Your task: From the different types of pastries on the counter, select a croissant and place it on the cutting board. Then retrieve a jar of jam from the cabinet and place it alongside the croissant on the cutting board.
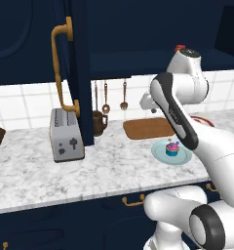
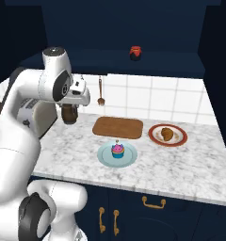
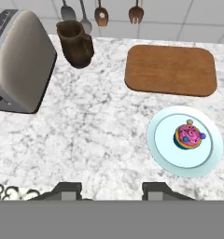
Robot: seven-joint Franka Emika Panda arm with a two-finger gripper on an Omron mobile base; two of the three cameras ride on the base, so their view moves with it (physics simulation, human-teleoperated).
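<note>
The croissant (image 2: 166,133) is a golden-brown lump on a red-rimmed plate (image 2: 155,136) on the counter (image 2: 190,164), right of the bare wooden cutting board (image 2: 117,127) (image 3: 170,70). A cupcake (image 3: 189,136) with a blue wrapper sits on a pale blue plate (image 3: 163,144) in front of the board. The red jar of jam (image 2: 135,52) stands on the shelf of the open cabinet (image 1: 79,73). My gripper (image 3: 111,190) hangs open and holds nothing, high above the counter, left of the board and of the cupcake.
A silver toaster (image 3: 18,65) and a dark brown mug (image 3: 76,44) stand left of the board. Utensils (image 1: 114,97) hang on the tiled wall. The open cabinet door with its brass handle (image 1: 58,68) juts out over the toaster.
</note>
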